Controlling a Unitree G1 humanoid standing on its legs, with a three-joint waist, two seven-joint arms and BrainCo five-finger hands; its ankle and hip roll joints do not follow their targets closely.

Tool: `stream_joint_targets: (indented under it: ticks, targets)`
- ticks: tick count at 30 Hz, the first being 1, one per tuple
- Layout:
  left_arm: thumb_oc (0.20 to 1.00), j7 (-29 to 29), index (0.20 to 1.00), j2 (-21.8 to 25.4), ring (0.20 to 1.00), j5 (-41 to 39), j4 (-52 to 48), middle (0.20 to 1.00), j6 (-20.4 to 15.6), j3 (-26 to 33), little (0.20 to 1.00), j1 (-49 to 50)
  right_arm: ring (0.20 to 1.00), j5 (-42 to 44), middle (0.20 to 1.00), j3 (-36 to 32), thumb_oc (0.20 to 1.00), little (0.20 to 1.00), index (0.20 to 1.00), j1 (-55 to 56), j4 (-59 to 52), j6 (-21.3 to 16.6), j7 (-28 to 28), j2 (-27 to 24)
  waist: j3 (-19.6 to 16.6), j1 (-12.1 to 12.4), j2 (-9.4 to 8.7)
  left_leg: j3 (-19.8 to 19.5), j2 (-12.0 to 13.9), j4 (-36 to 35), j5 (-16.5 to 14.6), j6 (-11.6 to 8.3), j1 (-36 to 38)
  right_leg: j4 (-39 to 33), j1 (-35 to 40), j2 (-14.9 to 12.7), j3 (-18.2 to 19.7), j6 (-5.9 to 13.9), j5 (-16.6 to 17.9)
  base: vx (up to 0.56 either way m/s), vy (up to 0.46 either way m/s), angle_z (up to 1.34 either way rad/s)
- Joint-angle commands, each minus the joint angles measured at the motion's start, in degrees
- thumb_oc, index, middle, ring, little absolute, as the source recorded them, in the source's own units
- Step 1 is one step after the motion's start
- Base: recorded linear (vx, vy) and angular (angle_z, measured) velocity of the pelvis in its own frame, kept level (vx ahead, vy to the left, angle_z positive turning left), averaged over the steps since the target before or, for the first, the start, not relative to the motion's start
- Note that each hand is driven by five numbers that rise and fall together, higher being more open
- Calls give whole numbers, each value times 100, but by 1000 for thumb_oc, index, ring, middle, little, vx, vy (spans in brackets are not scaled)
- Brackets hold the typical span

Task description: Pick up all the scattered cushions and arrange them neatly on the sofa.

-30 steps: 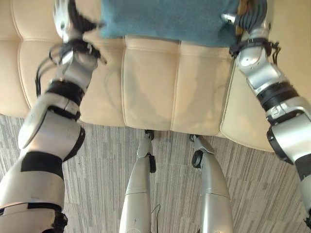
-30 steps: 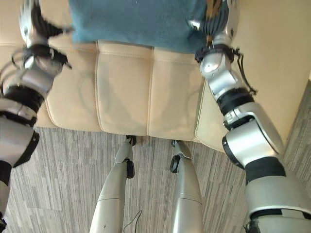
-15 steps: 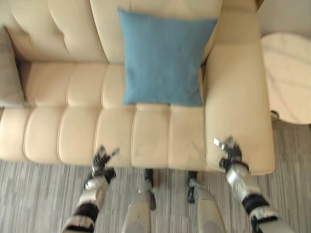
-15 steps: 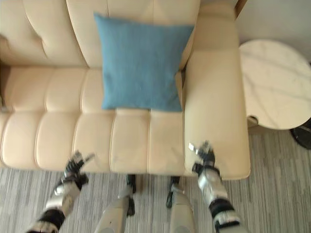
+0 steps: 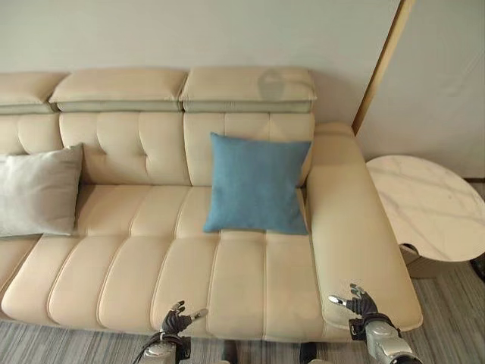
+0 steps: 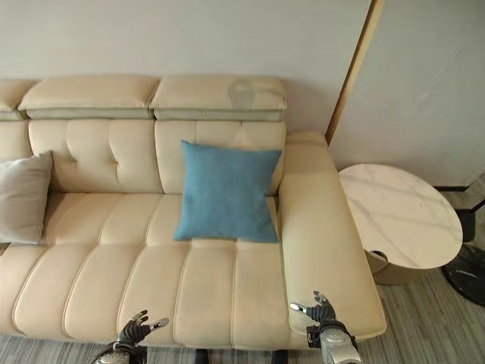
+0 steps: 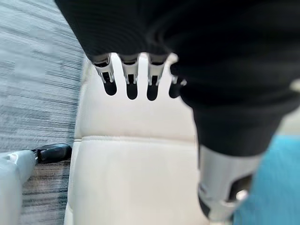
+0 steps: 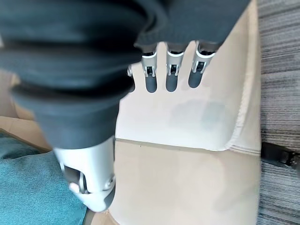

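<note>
Sofa [image 5: 189, 273]: cream, wide seat, tufted back with three headrests; bare seat panels lie between the two cushions and in front of them
Blue cushion [image 5: 258, 183]: upright against the backrest, just beside the right armrest [image 5: 356, 227]; lower edge on the seat; corners square; reads as correctly placed
Grey cushion [image 5: 38, 191]: leaning on the backrest at the left end of the seat, well apart from the blue one; slightly tilted; partly cut by the frame edge
Left hand [image 5: 178, 318]: low, at the front edge of the seat; fingers spread and relaxed; holds nothing; its wrist view shows straight fingers [image 7: 131, 77] over bare cream upholstery
Right hand [image 5: 360, 303]: low, over the front end of the right armrest; fingers spread; holds nothing; its wrist view shows straight fingers [image 8: 171, 70] above the upholstery, blue fabric at one corner
Side table [image 5: 424, 208]: round, marbled tabletop, beside the right armrest; carries no cushion
Step in hand: judged as survey after a placement; both hands free; no loose cushion is seen on the strip of floor in view
Procedure: scan the floor to both sides before committing; keep hands open until a cushion is within reach; grip a cushion by opposite edges with both hands; set it upright against the backrest, level with the others
Caution: avoid brushing the blue cushion when the right hand rises; a soft cushion tips with light contact
</note>
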Motion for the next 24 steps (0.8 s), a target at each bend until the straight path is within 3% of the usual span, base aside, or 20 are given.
stream_joint_targets:
  ticks: [1,3,8,10,14,17,20,21,24]
  targets:
    - [1000,-126,1000,241,1000,393,-531,1000,-196,52,1000,-124,1000,-218,1000,113,1000,1000,1000,-65,-292,-122,131,-134,68,27,-81,-104,-148,-2,-656,3,299,176,271,-61,-50,423,-696,-35,88,-18]
    - [1000,-150,1000,288,1000,386,-699,1000,-178,90,1000,-63,1000,-224,1000,83,1000,1000,1000,-13,-390,-129,127,-143,81,14,-96,-103,-163,-2,-655,14,307,199,258,-70,-32,427,-694,-69,74,-10]
    - [1000,-45,1000,465,1000,418,-838,1000,-142,235,1000,-51,1000,-182,1000,-32,1000,1000,1000,105,-837,-120,-19,-44,592,-92,-210,17,-152,-2,-558,105,124,722,-307,-141,139,520,-575,-270,41,-14]
    - [1000,-8,1000,530,1000,469,-711,1000,-138,217,1000,-142,1000,-33,1000,18,1000,1000,1000,69,-751,-121,-10,75,762,-125,-134,128,-38,18,-386,155,-83,1429,-555,-41,278,460,-819,-331,42,-24]
    - [1000,-107,1000,513,1000,310,-640,1000,-86,264,1000,-61,1000,50,1000,39,1000,1000,1000,164,-707,-132,50,88,615,-38,-20,266,-3,34,-245,211,-319,2277,-317,96,316,300,-1381,-174,17,-24]
    - [1000,-118,1000,411,1000,-65,-593,1000,-85,413,1000,24,1000,83,1000,-7,1000,1000,1000,160,-758,-122,43,57,439,145,-132,409,-59,146,-145,195,-593,1711,367,140,349,290,-1532,-155,-100,-13]
    - [1000,-76,1000,323,1000,-276,-636,1000,-60,541,1000,119,1000,82,1000,34,1000,1000,1000,129,-859,-109,15,30,359,265,-147,550,50,259,18,108,-802,1090,520,203,329,188,-1555,-177,-183,-37]
    - [1000,-69,1000,251,1000,-454,-586,1000,-60,607,1000,111,1000,70,1000,75,1000,1000,1000,100,-945,-101,-11,-22,344,268,-113,597,140,333,157,29,-921,633,630,329,361,101,-1556,-160,-207,-59]
    - [1000,-10,1000,143,1000,-695,-498,1000,-67,620,1000,23,1000,85,1000,119,1000,1000,1000,45,-1087,-124,-70,-116,528,240,41,589,322,407,460,-174,-1109,333,680,551,327,-29,-1507,-244,-217,-25]
